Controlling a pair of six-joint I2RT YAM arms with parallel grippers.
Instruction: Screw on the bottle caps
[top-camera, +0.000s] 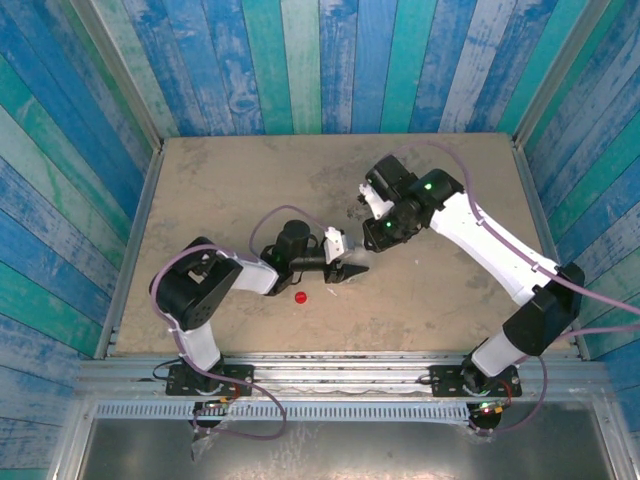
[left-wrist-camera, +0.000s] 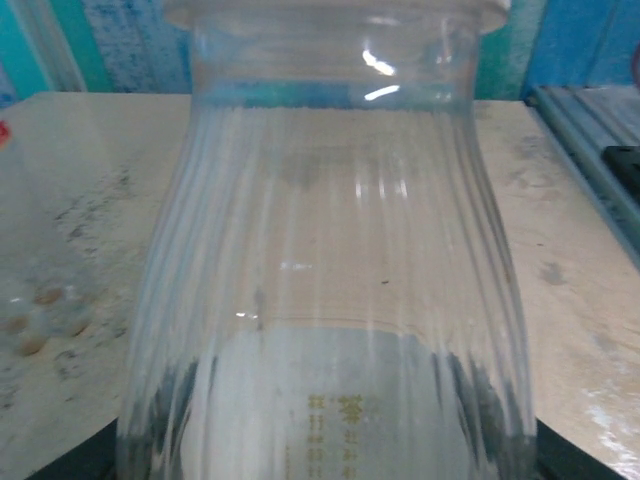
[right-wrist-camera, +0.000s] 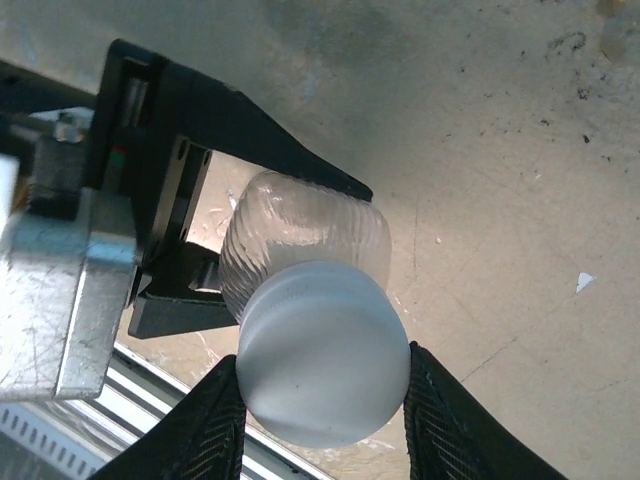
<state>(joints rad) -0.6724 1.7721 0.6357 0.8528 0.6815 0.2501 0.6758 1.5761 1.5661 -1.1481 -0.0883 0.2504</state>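
The white cap (right-wrist-camera: 320, 340), likely light and slick, is pinched at its sides by the right tool (right-wrist-camera: 322, 362), while the thin, probably crushable clear bottle (left-wrist-camera: 330, 250) is clamped by the left tool (top-camera: 347, 268).

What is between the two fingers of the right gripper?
The white cap, sitting on top of the clear bottle; both fingers touch its sides, as the right wrist view shows.

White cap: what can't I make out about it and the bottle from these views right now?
1. Right wrist view: the white cap, pinched in the right claw, covers the neck of the bottle, so thread engagement is hidden.
2. Left wrist view: the bottle top is cut off by the upper edge. The label print is blurred and cut by the bottom edge.
3. Top view: cap and bottle are too small to judge.
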